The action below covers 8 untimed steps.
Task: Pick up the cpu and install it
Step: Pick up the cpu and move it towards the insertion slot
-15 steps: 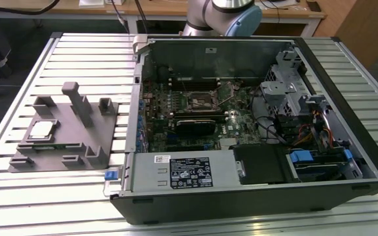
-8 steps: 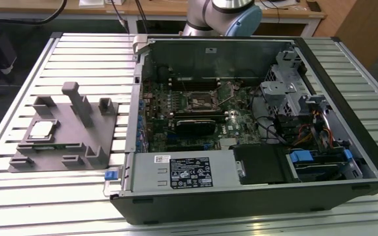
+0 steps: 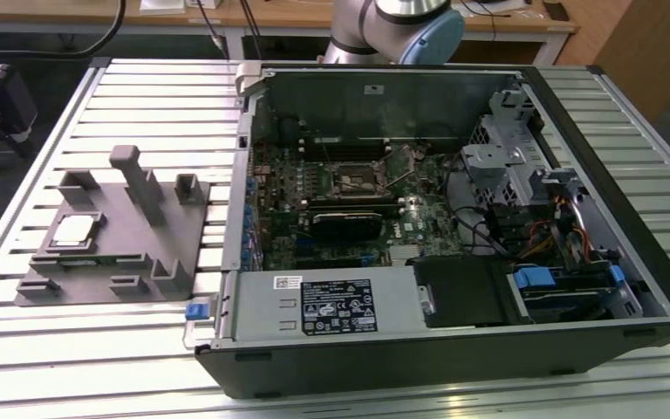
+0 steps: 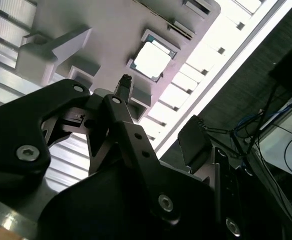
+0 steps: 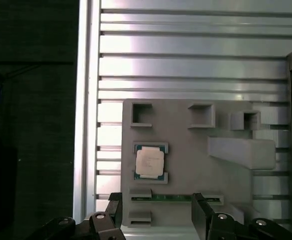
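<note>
Item: my gripper (image 5: 157,200), fingers spread apart and holding nothing, hanging high over the grey fixture (image 5: 186,145) and clear of it. Item: the cpu (image 5: 150,162), small square chip, pale metal top facing up, lying flat in a shallow square recess of the fixture; it is untouched, and both wrist views show it apart from my fingertips. In the exterior view the cpu (image 3: 73,230) sits at the middle left of the frame, on the fixture's left part, with upright blocks standing to its right. Item: the slatted metal table (image 3: 102,349), which carries the fixture on the exterior view's left. Item: the open computer case (image 3: 452,353), lying on its side across the centre and right of the exterior view, just beside the fixture. Item: the black-framed socket (image 3: 352,179) on the motherboard inside the case, upper centre, well apart from the cpu. Item: my arm (image 3: 396,26), at the top centre of the exterior view, behind the case.
</note>
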Available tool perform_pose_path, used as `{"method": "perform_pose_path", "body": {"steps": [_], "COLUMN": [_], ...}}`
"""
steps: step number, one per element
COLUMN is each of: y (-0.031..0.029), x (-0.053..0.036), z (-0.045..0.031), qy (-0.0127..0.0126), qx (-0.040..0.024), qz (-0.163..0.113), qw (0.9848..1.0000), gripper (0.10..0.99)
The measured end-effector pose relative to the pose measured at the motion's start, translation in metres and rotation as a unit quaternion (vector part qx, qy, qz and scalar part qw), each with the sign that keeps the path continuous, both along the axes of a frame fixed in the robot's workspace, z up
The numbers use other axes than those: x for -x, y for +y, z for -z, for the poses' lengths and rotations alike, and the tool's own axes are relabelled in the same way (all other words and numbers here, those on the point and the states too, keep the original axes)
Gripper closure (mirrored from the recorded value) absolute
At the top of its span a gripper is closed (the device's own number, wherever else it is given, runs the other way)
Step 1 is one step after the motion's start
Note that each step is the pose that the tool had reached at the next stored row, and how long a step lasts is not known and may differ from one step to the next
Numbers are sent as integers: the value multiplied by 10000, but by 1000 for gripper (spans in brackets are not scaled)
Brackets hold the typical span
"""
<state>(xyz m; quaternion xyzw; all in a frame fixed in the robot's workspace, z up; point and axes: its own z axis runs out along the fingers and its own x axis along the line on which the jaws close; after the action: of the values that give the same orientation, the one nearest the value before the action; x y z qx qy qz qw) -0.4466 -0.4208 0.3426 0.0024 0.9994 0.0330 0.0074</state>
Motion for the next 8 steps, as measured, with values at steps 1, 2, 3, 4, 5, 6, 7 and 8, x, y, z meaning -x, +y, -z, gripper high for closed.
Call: {"method": "perform_pose_path", "body": {"steps": [1, 2, 3, 4, 5, 6, 7, 8], "y": [0, 0, 1, 2, 3, 3, 3, 3], "x": [0, 0, 0, 0, 0, 0, 0, 0], "z": [18, 36, 54, 73, 91, 109, 128, 146], "qy": [0, 0, 0, 1, 1, 1, 1, 1], "qx": [0, 0, 0, 0, 0, 0, 0, 0], "qz": [0, 0, -1, -1, 0, 0, 0, 0], "qw": [10000, 10000, 10000, 10000, 10000, 10000, 10000, 10000], "gripper": [427, 427, 427, 427, 427, 427, 427, 427]}}
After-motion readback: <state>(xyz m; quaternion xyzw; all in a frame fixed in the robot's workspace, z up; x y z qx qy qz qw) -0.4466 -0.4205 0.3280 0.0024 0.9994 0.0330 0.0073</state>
